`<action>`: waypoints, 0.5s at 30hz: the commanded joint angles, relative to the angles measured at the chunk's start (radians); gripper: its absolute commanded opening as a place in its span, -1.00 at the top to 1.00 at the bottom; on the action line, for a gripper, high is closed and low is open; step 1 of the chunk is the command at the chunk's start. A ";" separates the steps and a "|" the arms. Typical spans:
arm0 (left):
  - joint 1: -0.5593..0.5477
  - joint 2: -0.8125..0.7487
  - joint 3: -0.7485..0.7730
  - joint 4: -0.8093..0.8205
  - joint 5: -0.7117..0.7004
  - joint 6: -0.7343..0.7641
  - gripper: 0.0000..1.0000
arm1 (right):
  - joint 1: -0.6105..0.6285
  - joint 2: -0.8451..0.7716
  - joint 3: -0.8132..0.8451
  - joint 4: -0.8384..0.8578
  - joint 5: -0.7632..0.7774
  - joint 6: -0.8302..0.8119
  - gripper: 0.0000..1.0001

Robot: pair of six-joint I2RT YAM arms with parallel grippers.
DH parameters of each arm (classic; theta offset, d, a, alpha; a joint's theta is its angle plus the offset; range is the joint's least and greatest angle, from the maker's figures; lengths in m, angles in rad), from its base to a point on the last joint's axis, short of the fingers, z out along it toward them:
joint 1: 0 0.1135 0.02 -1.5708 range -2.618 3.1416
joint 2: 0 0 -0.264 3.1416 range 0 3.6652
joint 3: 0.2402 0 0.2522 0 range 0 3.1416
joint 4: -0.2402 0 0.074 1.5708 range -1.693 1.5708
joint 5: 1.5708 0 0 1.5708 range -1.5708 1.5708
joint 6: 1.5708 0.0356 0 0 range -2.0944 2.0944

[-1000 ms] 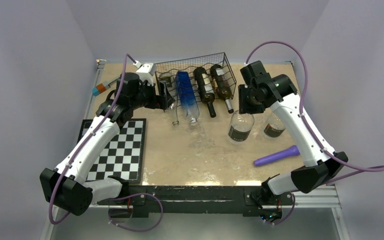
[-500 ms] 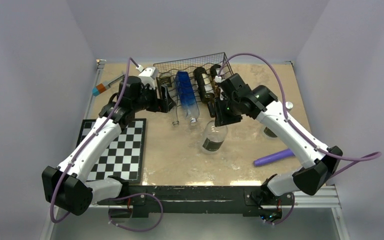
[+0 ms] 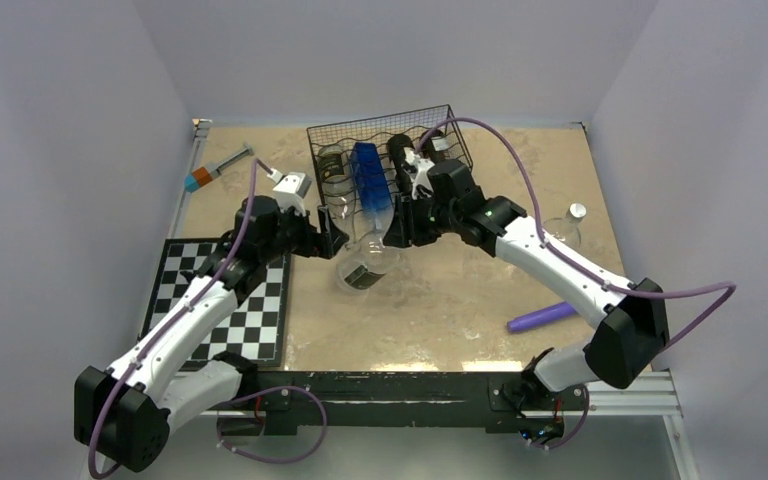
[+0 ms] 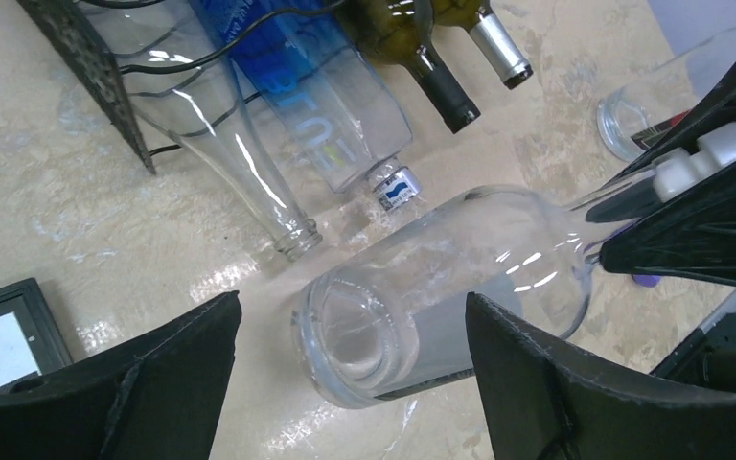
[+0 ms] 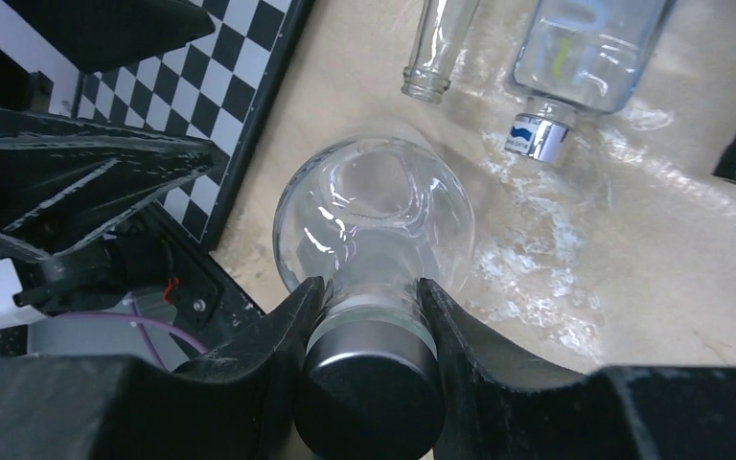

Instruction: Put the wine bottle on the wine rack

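Note:
A clear glass wine bottle (image 3: 365,262) with a dark label and black cap (image 5: 369,393) hangs tilted in front of the black wire wine rack (image 3: 390,130). My right gripper (image 3: 400,225) is shut on its neck just below the cap, as the right wrist view (image 5: 369,297) shows. My left gripper (image 3: 332,240) is open. In the left wrist view (image 4: 350,316) its fingers stand apart on either side of the bottle's base (image 4: 374,335) without touching it. The rack holds a clear bottle, a blue bottle (image 3: 372,185) and two dark bottles.
A chessboard (image 3: 230,300) lies at the front left under my left arm. A purple cylinder (image 3: 540,318) lies at the front right. Another clear bottle (image 3: 560,228) stands at the right. A syringe-like tool (image 3: 215,168) lies at the back left.
My right arm has carried the clear bottle from right of the rack leftward to its front. My left gripper has drawn back from the rack's left side to the bottle's base.

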 commanded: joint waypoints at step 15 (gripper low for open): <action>-0.008 -0.003 -0.107 -0.024 -0.259 -0.320 -0.70 | -0.003 -0.046 -0.277 0.508 -0.168 -0.081 1.00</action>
